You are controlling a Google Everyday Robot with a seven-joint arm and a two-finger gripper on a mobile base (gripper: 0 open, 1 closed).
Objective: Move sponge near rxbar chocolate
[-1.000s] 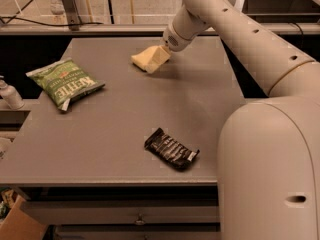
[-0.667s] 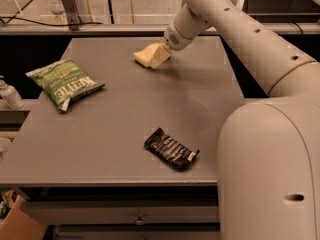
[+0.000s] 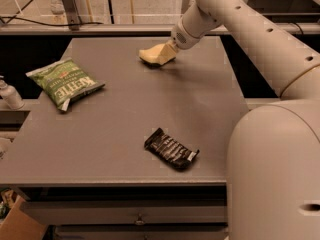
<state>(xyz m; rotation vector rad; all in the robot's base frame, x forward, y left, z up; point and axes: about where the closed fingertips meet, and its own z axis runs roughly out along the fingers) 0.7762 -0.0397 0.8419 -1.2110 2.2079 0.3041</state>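
Observation:
The sponge (image 3: 149, 57) is a pale yellow foam block at the far middle of the grey table (image 3: 125, 114). My gripper (image 3: 164, 53) comes in from the right and is shut on the sponge's right end, holding it just above the tabletop with a shadow beneath. The gripper's pale parts blend with the foam. The rxbar chocolate (image 3: 171, 149), a shiny black crinkled bar, lies flat near the table's front edge, well in front of the sponge and apart from it.
A green chip bag (image 3: 65, 83) lies on the left side of the table. My large white arm (image 3: 260, 59) fills the right of the view. A bottle (image 3: 9, 95) stands off the table's left edge. A railing runs behind the table.
The gripper and the sponge have shifted together a little to the right and towards the far edge. The rxbar chocolate and the chip bag have not moved.

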